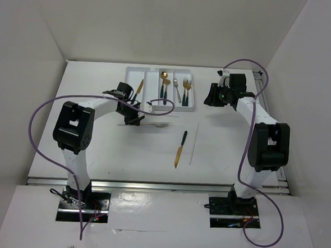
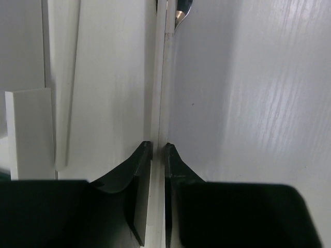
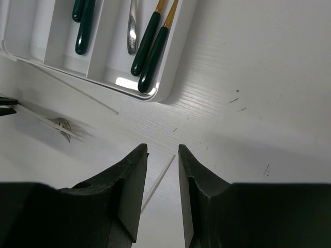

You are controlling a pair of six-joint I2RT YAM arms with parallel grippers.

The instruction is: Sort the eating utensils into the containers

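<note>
**Left gripper (image 2: 158,145) nips a thin stick (image 2: 160,88)**

Its black fingers (image 2: 137,175) sit right by the wrist camera. They press on the thin stick from both sides, so the jaws are almost shut with the stick held between them. Whether the stick is off the table (image 1: 100,86) yet cannot be told.

From above, the big left arm (image 1: 75,127) reaches in from 8 o'clock. The right arm (image 1: 268,144) stands at 4 o'clock.

The white tray (image 1: 151,81) sits at 12 o'clock. Its four long slots run from 12 to 6. It lies at about 1 o'clock from the left gripper, quite near.

The thin stick points to 3 o'clock, with a silver fork (image 1: 161,124) just beside it. So it lies across the slots, and it will likely need a turn before it can drop in.

The right gripper (image 3: 163,150) hangs just beside the tray's 3 o'clock side. Its jaws are a little way apart, with nothing in them.

A knife (image 1: 180,149) and another stick (image 1: 194,142) lie at about 6 o'clock from the tray. The right gripper looks a bit nearer to them.
</note>
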